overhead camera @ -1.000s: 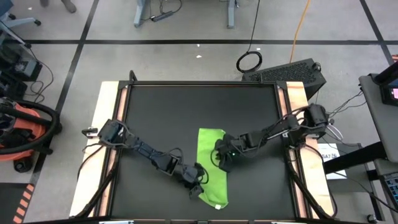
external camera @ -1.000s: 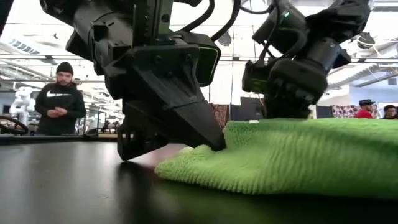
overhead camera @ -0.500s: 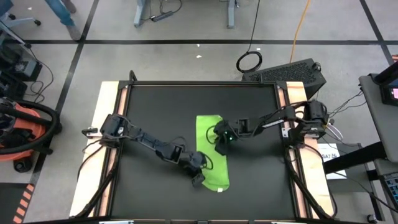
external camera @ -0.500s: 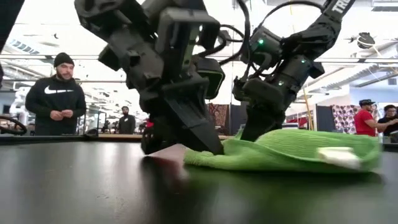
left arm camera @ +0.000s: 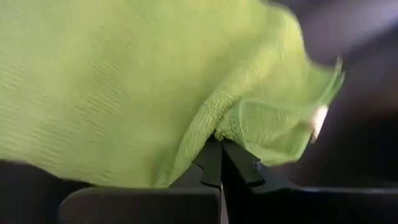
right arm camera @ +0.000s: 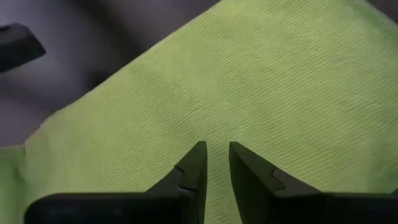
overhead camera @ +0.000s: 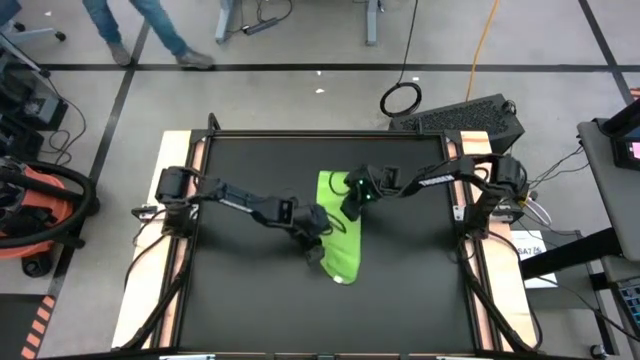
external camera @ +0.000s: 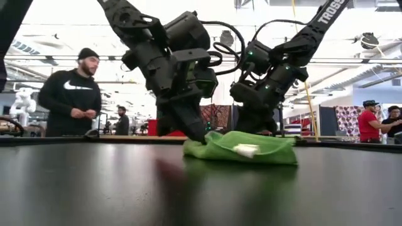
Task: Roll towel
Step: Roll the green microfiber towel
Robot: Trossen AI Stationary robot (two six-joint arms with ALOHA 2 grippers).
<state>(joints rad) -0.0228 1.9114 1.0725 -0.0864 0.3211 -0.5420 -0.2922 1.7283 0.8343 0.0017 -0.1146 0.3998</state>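
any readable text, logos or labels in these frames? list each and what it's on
"TROSS": white lettering on the right arm's link, low view; the rest is cut off by the frame edge.
White logo on a person's black sweatshirt: too blurred to read.
White paper label right of the table: print too small.
White tag on the towel: nothing legible.

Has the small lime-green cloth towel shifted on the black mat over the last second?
Yes. In the high view the lime-green cloth towel has slid toward the mat's far edge, away from the near edge, with the left end effector shut on it.
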